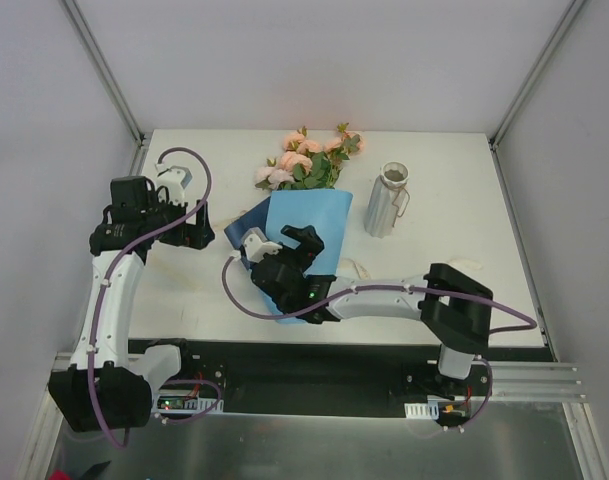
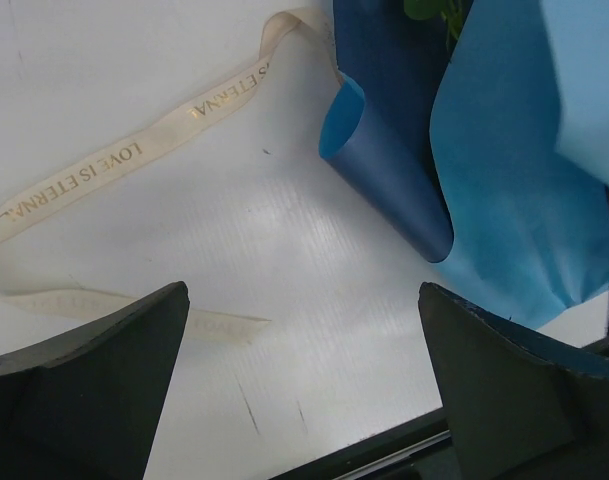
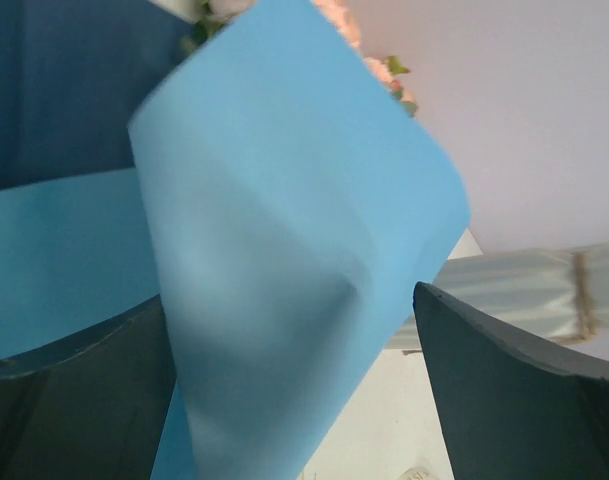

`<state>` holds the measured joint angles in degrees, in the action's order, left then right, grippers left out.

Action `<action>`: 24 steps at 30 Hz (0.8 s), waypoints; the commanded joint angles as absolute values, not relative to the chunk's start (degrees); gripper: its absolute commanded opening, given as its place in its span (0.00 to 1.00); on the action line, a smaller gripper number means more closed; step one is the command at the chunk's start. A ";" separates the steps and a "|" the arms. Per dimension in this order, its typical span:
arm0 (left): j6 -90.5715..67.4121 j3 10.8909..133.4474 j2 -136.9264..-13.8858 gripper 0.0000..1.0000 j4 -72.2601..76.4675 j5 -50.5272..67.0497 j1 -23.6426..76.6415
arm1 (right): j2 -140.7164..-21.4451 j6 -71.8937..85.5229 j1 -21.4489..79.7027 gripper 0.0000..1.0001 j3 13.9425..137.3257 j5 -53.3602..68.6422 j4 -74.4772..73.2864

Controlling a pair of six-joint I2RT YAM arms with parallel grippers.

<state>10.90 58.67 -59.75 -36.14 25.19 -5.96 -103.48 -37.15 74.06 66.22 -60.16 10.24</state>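
Observation:
A bunch of pink flowers (image 1: 304, 160) lies in blue wrapping paper (image 1: 309, 212) at the middle of the white table (image 1: 184, 290). My right gripper (image 1: 304, 243) hovers over the paper's near part. In the right wrist view it (image 3: 289, 298) stands open, with a raised fold of blue paper (image 3: 284, 250) between its wide-apart fingers. My left gripper (image 1: 206, 228) is just left of the paper, also open (image 2: 302, 290), with only the table and a ribbon's end between its fingers. A cream ribbon (image 2: 134, 155) printed "LOVE IS ETERNAL" lies ahead of it, running up to the curled blue paper edge (image 2: 384, 170).
A pale ribbed vase (image 1: 386, 200) tied with twine stands right of the bouquet, also seen as the vase (image 3: 544, 290) in the right wrist view. White walls and metal frame posts enclose the table. The black base rail (image 1: 334, 360) runs along the near edge.

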 commanded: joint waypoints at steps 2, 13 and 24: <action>12.30 62.66 -59.23 0.99 -37.35 27.07 -4.84 | -93.45 -38.86 74.62 0.96 63.38 -71.88 19.34; 12.31 70.48 -66.70 0.99 -38.76 22.94 8.85 | -78.15 4.25 76.81 0.96 59.23 -82.34 -27.45; 12.39 75.23 -85.93 0.99 -37.53 33.57 18.98 | -75.07 67.94 85.52 0.96 74.18 -87.45 -95.01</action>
